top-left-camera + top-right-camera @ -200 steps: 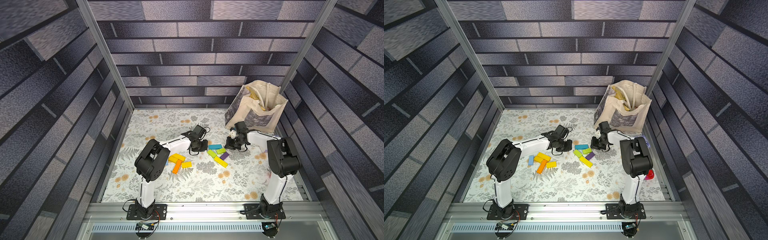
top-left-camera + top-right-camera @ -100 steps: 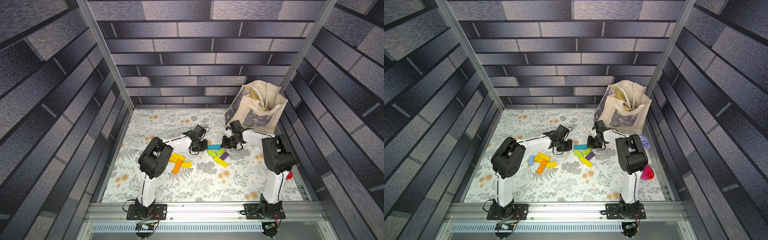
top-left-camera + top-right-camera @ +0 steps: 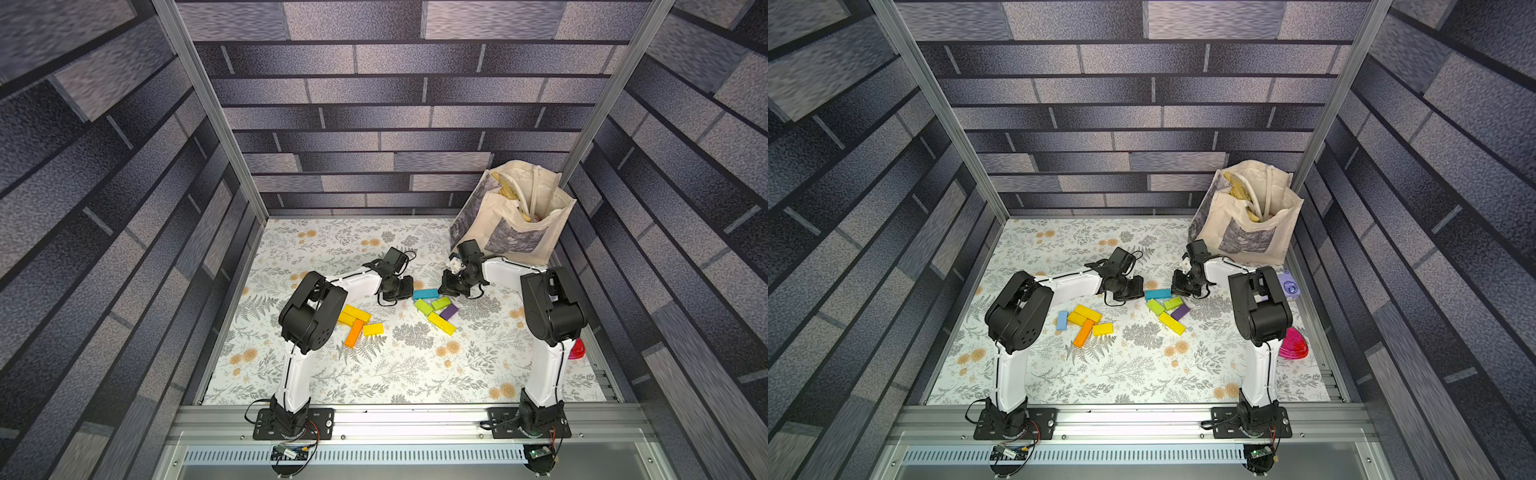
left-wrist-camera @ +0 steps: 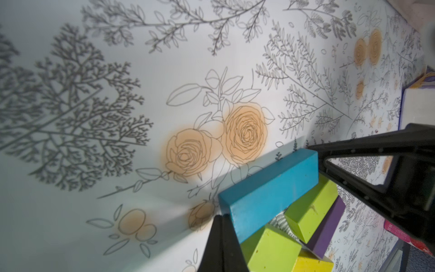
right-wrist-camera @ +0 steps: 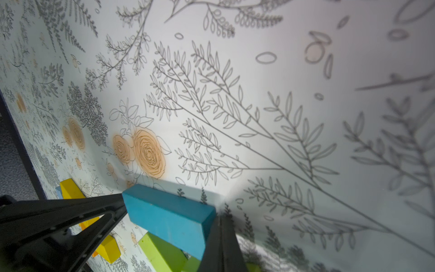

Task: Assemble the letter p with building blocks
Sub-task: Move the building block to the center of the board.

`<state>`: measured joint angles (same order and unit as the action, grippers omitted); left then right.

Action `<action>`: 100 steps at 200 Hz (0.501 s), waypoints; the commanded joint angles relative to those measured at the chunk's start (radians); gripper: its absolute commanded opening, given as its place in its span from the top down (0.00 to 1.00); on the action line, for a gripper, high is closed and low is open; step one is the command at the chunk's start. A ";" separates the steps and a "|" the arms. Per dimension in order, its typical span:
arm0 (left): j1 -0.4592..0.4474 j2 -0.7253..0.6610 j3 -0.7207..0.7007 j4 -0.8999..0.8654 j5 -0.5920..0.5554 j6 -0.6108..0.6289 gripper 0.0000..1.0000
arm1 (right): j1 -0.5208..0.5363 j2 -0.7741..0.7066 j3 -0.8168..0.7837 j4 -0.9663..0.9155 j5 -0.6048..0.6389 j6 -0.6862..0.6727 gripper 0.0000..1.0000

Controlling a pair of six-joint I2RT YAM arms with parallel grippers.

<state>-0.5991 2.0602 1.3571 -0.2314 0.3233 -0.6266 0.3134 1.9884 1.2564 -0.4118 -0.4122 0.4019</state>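
My L gripper & R gripper, jaws pressed together, flank teal block mid-frame; building blocks scattered, no P yet.

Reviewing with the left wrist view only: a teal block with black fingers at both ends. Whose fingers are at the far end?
Observer: The right gripper, shut. In a top view it faces the left gripper, with the teal block between them.
Operator: Any blocks outside my frame?
Observer: A second group beside the left arm: yellow blocks, an orange block and a light blue block.
Operator: Any letter formed?
Observer: No; in both top views the blocks lie in two loose groups.
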 commanded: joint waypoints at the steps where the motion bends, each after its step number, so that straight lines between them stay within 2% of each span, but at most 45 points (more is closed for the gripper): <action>1: -0.002 0.030 0.038 0.015 0.066 -0.018 1.00 | 0.019 0.029 0.011 -0.018 -0.009 0.018 1.00; 41: 0.004 0.048 0.050 0.018 0.067 -0.024 1.00 | 0.024 0.075 0.007 0.008 -0.009 0.055 1.00; 100: 0.031 0.112 0.145 -0.014 0.074 -0.025 1.00 | 0.023 0.151 0.119 -0.022 -0.004 0.073 1.00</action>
<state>-0.5594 2.1208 1.4353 -0.2436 0.3397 -0.6376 0.3119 2.0579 1.3499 -0.4076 -0.4126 0.4583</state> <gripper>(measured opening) 0.047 0.049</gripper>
